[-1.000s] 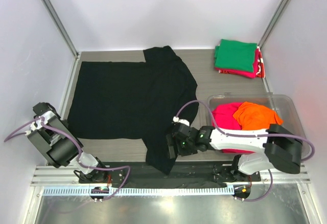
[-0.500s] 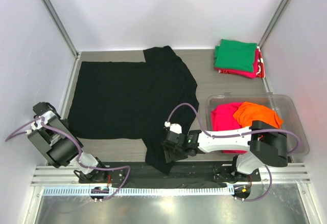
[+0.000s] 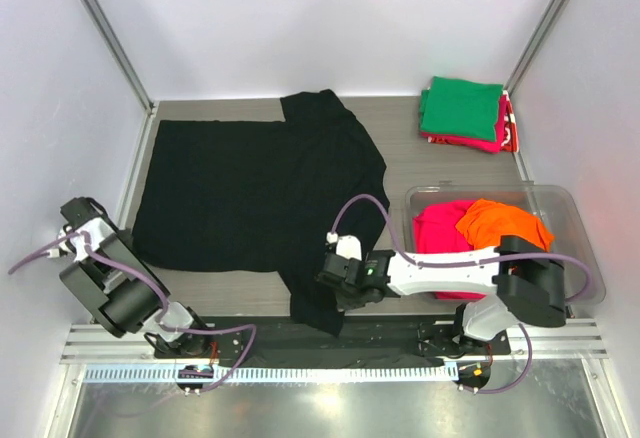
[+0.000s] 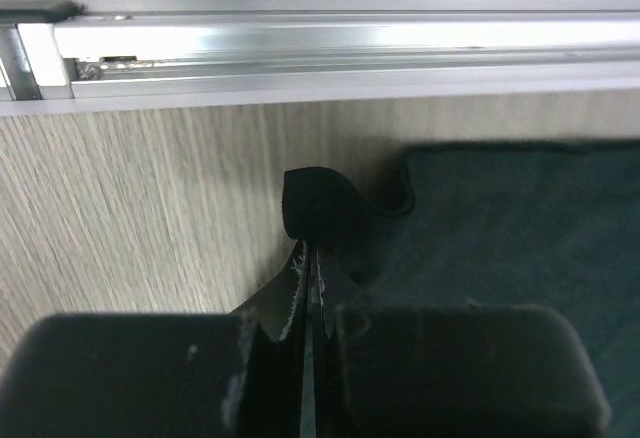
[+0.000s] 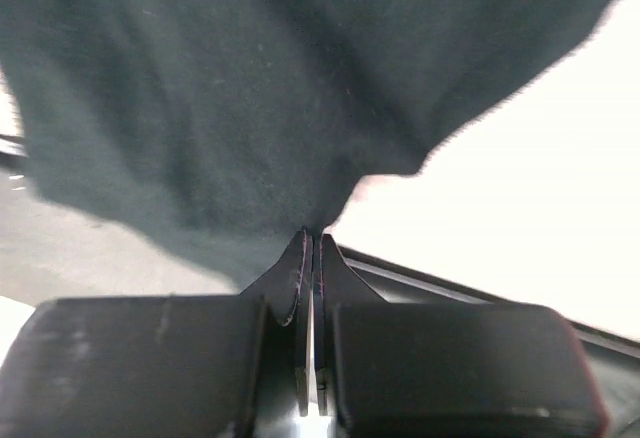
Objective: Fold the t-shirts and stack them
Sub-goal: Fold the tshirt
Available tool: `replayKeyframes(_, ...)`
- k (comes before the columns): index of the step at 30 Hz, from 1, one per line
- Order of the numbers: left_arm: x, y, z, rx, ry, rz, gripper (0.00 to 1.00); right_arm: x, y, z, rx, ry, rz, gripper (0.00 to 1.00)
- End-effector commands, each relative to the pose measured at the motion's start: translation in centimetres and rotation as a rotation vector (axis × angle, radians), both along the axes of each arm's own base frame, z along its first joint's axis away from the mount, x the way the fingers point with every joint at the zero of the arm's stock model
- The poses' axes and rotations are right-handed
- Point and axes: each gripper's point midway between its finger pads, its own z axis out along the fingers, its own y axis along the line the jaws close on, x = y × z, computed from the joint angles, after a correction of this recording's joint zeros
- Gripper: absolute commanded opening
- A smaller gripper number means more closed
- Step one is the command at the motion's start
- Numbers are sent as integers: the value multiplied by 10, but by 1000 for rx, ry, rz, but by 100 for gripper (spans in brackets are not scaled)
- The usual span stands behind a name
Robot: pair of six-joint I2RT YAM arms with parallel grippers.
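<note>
My right gripper pinches a sleeve of the black t-shirt spread mid-frame; my left gripper, closed, barely nips its corner, which might slip free under tension

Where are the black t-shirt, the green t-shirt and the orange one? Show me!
black t-shirt (image 3: 240,198), top external view, middle of its spread body.
green t-shirt (image 3: 460,108), top external view, middle of its folded top.
orange t-shirt (image 3: 500,226), top external view, middle of the crumpled cloth.
</note>
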Motion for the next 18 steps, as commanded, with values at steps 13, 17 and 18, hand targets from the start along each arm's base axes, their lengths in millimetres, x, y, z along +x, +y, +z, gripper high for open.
replayKeyframes(13, 32, -32, 48, -12, -146, -222, 0, 108, -25, 134, 36, -292, -140, 1)
replayKeyframes(17, 53, -43, 58, -43, -151, -295, 0, 140, -29, 144, 27, -308, -149, 1)
replayKeyframes(18, 57, -43, 62, -27, -137, -313, 0, 146, -31, 146, 20, -316, -135, 1)
